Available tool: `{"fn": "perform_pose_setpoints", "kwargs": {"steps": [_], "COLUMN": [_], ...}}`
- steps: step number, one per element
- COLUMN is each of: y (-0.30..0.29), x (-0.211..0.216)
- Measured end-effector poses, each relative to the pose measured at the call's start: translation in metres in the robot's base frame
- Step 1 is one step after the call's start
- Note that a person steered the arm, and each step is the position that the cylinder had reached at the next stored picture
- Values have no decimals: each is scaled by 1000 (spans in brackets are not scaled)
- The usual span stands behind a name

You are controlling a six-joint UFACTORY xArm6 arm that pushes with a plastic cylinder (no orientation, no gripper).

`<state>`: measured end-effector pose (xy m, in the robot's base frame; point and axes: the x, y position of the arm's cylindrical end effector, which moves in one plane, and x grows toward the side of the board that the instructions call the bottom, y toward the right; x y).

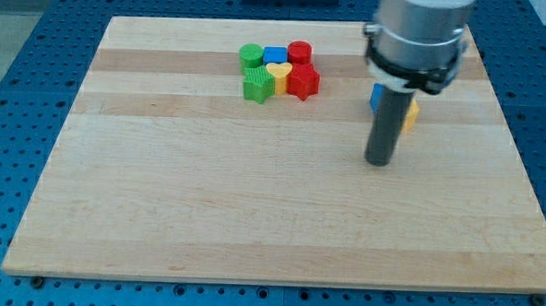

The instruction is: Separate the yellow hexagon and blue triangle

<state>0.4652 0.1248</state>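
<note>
The blue triangle (375,98) and the yellow hexagon (409,115) sit close together at the view's right, mostly hidden behind my rod. Only a blue sliver shows at the rod's left and a yellow sliver at its right. My tip (378,162) rests on the wooden board (252,207) just below the two blocks, toward the view's bottom. Whether the two blocks touch is hidden by the rod.
A cluster of blocks sits at the view's top centre: a green cylinder (251,53), a blue cube (274,55), a red cylinder (299,53), a green star (257,84), a yellow heart (278,74) and a red star (304,81).
</note>
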Motion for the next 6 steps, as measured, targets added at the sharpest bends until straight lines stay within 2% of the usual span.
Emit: {"fn": "perform_pose_setpoints", "kwargs": {"steps": [1,4,6], "y": [1,41,62], "x": [0,-79,-76]}}
